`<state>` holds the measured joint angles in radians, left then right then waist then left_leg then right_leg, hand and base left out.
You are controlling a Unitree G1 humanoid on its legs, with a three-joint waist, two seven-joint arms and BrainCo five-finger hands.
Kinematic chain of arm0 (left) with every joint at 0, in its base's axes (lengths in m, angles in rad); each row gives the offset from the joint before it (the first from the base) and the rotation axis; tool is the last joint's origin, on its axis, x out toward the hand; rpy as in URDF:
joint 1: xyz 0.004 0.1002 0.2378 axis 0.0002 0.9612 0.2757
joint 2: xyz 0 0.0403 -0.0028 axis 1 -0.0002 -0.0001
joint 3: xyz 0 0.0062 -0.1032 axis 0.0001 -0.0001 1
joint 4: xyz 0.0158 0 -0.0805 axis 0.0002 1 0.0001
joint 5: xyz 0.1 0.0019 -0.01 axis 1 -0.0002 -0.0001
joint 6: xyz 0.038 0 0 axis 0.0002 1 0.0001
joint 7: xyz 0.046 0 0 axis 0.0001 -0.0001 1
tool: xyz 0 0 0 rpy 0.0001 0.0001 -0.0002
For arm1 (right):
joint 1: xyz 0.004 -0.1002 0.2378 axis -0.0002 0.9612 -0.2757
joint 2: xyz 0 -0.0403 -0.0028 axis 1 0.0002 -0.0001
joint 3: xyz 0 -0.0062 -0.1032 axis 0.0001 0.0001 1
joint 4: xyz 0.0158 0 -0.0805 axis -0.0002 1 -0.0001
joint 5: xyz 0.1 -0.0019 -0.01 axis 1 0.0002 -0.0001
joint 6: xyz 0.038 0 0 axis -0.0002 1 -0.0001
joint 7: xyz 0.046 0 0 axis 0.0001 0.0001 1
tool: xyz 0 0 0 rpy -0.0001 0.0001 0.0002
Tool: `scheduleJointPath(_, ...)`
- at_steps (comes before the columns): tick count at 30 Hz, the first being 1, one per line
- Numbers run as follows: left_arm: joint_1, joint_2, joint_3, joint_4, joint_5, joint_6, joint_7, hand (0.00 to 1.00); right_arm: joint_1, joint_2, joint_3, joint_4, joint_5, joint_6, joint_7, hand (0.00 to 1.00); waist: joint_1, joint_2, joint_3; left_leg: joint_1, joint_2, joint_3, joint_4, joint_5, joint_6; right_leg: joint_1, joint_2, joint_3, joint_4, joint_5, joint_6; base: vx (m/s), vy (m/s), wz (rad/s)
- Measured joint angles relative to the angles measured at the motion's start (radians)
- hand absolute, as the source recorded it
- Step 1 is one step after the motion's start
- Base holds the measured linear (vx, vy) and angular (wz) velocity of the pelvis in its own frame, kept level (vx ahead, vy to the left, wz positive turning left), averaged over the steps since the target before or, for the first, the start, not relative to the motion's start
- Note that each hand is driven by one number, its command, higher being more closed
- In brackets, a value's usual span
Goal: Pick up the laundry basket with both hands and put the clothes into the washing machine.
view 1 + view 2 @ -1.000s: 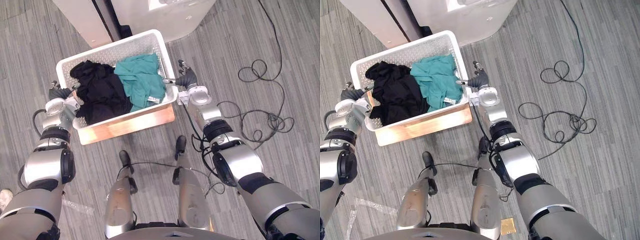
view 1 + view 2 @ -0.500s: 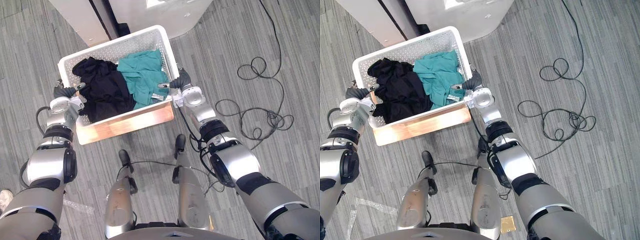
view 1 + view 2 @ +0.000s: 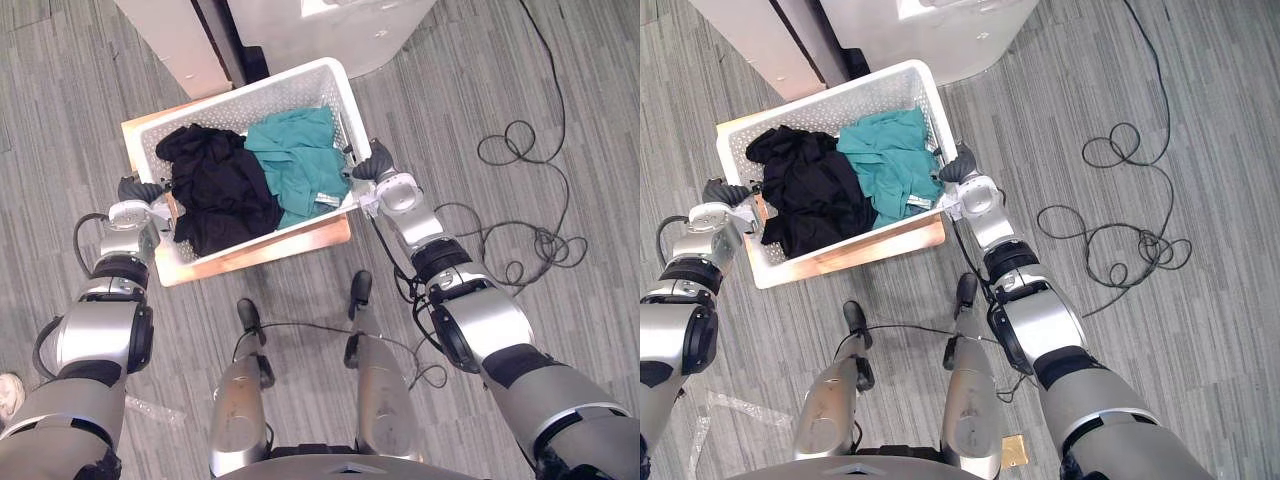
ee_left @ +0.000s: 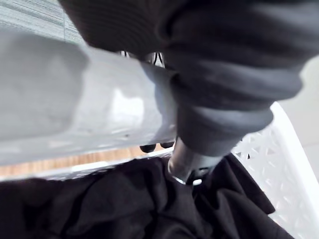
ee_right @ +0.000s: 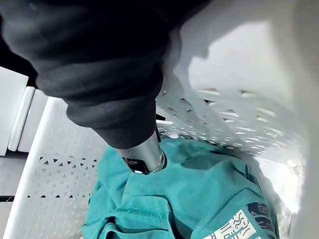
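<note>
While grey flooring (image 3: 450, 80) spreads wide, the basket (image 3: 250, 105) covers a platform (image 3: 270, 250).

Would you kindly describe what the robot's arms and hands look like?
Both arms are rounded silver-grey shells with black bands at the joints. The left hand and right hand wear dark ribbed covers, with silver, dark-tipped fingers.

Baskets: I'm counting one, a white perforated plastic laundry basket (image 3: 285, 95).
Garments: two are lying in it, one crumpled black cloth garment (image 3: 220, 190) and one teal cloth garment (image 3: 300, 165).
Boards: one flat light-wood board (image 3: 270, 250) is showing under the basket.
White housings: two are showing past the basket, a white boxy appliance (image 3: 340, 30) and a white flat panel (image 3: 170, 45).
Hands: two are gripping the basket rim, the left hand (image 3: 140, 190) and the right hand (image 3: 375, 160), one per side.
</note>
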<state>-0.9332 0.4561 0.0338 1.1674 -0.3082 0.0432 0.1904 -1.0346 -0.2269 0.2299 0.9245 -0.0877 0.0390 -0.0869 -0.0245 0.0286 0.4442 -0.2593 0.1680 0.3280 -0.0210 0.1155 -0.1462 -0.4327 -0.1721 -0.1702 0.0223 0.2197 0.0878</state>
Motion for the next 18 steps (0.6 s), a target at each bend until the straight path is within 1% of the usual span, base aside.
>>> scheduleJointPath(1, 0.007, 0.000, -0.009, -0.001, 0.000, 0.002, 0.000, 1.00, 0.005, 0.000, 0.000, 0.000, 0.000, 0.000, 0.001, 1.00, 0.000, 0.000, 0.000, 0.001, -0.001, 0.000, 0.000, 0.000, 0.000, 0.002, -0.001, 0.000, 0.000, 0.000, 0.000, -0.01, 0.013, 0.04)
scheduleJointPath(2, 0.017, -0.005, -0.030, -0.011, 0.000, 0.004, -0.024, 1.00, 0.008, 0.000, 0.003, 0.000, 0.000, 0.000, 0.005, 1.00, 0.000, 0.000, 0.000, 0.001, -0.001, -0.001, 0.000, 0.001, 0.001, 0.003, -0.001, -0.001, 0.000, 0.000, 0.000, 0.00, 0.000, 0.00)
scheduleJointPath(3, 0.022, -0.006, -0.041, -0.017, 0.000, 0.004, -0.032, 1.00, 0.010, 0.000, 0.003, 0.000, 0.000, 0.000, 0.009, 1.00, 0.000, 0.000, 0.000, 0.001, -0.001, -0.001, 0.000, 0.002, 0.002, 0.004, -0.001, -0.002, 0.000, 0.000, 0.000, -0.01, 0.013, 0.04)
scheduleJointPath(5, 0.027, -0.016, -0.040, -0.017, -0.003, 0.004, -0.041, 1.00, 0.015, -0.012, 0.005, 0.002, 0.000, 0.004, 0.015, 1.00, 0.005, 0.000, 0.000, 0.005, 0.000, -0.005, 0.000, 0.005, 0.001, 0.009, -0.001, -0.005, -0.001, 0.000, 0.000, -0.01, 0.010, 0.04)
scheduleJointPath(14, 0.034, -0.031, -0.046, -0.018, -0.004, 0.004, -0.045, 1.00, 0.043, -0.018, -0.006, -0.003, 0.003, 0.004, 0.014, 1.00, 0.009, 0.000, 0.000, 0.030, -0.003, -0.005, -0.035, 0.026, 0.000, 0.020, 0.000, -0.007, -0.001, 0.000, 0.000, 0.00, 0.000, 0.00)
scheduleJointPath(18, 0.044, -0.035, -0.046, -0.025, -0.005, 0.006, -0.053, 1.00, 0.055, -0.018, -0.009, -0.003, 0.011, 0.004, 0.014, 1.00, 0.008, 0.001, 0.000, 0.038, -0.004, -0.005, -0.034, 0.026, 0.000, 0.029, 0.000, -0.007, -0.001, 0.000, 0.000, 0.00, 0.000, 0.00)
